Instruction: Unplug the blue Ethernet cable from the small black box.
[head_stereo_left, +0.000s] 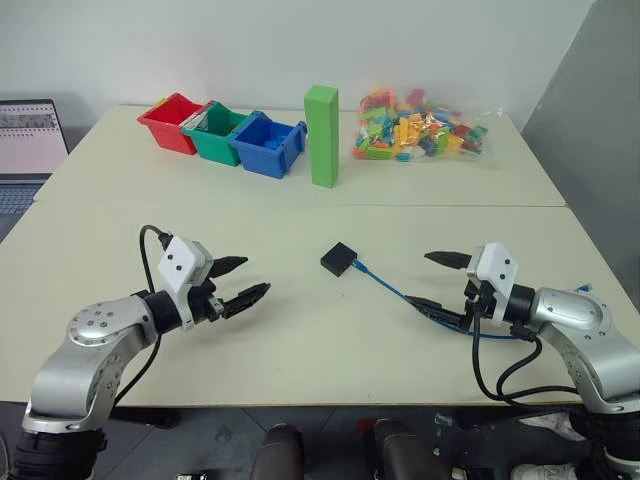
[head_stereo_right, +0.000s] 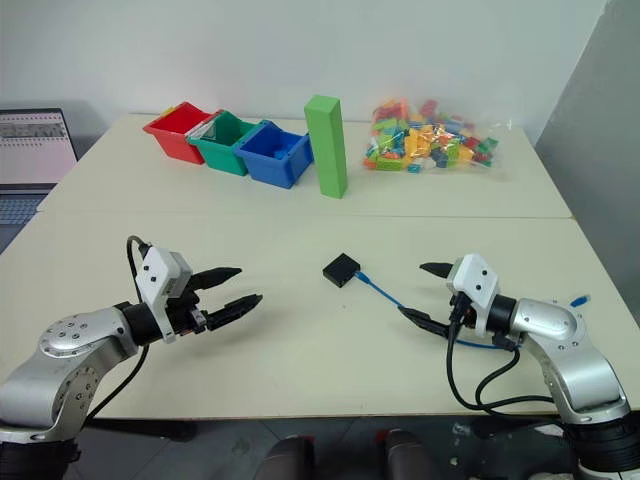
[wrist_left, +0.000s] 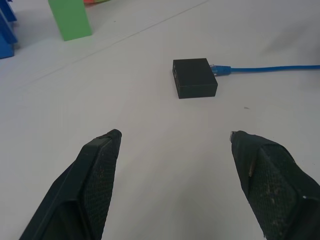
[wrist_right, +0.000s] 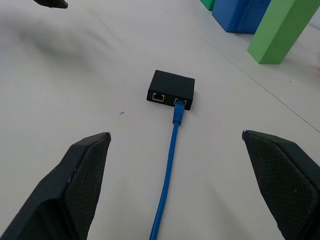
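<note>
- Small black box (head_stereo_left: 339, 259) sits mid-surface, blue cable (wrist_right: 169, 165) still plugged into one of its two ports, running toward my right side.
- Step: approach, nothing gripped yet.
- Left jaws (head_stereo_left: 238, 281) wide open, empty; right jaws (head_stereo_left: 433, 279) fully open, empty, either side of the box, well apart from it.
- Next: left pins box, right pinches plug (wrist_right: 178, 113), pulls straight out.

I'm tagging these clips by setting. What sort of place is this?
Probably a lab or office test bench: a pale table with coloured sorting bins, a bag of toy bricks and a laptop at its edge.
</note>
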